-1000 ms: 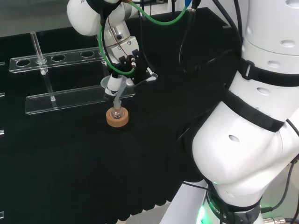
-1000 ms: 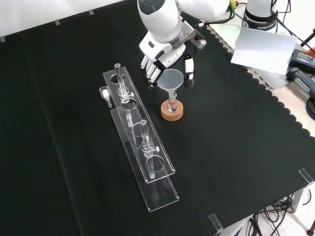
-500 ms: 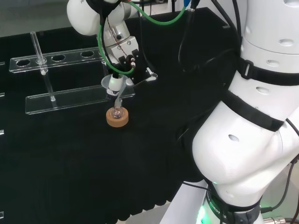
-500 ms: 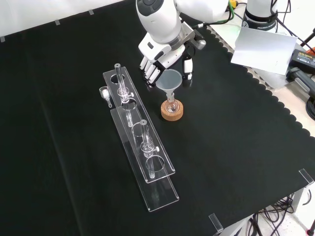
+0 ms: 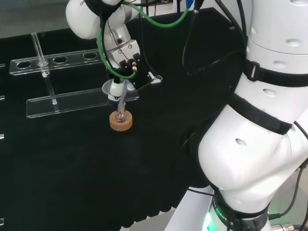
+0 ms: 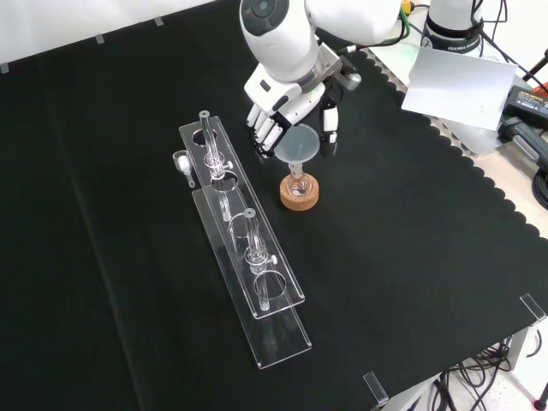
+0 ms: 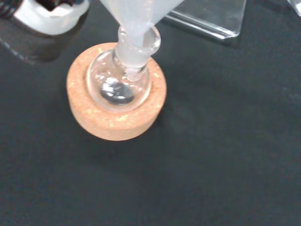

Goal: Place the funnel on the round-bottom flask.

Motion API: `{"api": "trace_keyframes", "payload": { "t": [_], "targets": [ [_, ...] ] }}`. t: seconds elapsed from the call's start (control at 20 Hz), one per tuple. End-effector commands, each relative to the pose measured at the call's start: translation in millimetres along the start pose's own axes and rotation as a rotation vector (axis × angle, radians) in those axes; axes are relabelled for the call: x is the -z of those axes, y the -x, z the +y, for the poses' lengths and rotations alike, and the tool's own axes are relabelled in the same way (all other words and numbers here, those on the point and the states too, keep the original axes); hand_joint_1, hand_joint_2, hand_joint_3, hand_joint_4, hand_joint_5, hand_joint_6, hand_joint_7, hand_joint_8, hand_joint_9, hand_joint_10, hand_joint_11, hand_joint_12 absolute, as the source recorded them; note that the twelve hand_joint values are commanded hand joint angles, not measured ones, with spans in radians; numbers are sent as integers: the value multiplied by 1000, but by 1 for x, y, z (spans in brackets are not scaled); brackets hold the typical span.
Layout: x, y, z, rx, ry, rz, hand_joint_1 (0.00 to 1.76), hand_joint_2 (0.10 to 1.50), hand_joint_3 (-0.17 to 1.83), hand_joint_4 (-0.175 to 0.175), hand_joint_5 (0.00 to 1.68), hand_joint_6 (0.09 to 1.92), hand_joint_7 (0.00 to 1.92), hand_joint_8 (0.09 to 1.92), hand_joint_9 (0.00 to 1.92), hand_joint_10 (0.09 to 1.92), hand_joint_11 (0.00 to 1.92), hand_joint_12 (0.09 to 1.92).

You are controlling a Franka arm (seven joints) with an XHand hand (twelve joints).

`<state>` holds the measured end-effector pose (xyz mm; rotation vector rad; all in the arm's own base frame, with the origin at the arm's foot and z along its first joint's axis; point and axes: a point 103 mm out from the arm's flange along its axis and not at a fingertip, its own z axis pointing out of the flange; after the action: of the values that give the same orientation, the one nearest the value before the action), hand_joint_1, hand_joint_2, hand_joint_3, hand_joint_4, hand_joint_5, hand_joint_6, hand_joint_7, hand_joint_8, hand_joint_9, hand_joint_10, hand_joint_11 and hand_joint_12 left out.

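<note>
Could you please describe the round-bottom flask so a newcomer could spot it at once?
Start at the long clear plastic rack on the black cloth; in the front view, look just right of it. The small clear glass round-bottom flask sits in a tan cork ring, with a translucent funnel in its neck.

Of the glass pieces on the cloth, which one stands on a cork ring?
The round-bottom flask, right of the clear racks in the front view. It sits in the cork ring, with the funnel stem in its neck.
</note>
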<state>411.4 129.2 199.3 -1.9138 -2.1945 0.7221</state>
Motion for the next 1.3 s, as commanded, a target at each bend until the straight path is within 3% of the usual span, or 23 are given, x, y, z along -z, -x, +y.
{"api": "trace_keyframes", "payload": {
  "t": [0.05,1.3],
  "targets": [
    [0,-8,-2,10,6,1,792,672,634,-47,462,687,358,754,638,615,511,1309],
    [-6,7,-3,-7,-1,11,785,674,624,-49,455,652,341,751,624,624,505,1312]
  ]
}}
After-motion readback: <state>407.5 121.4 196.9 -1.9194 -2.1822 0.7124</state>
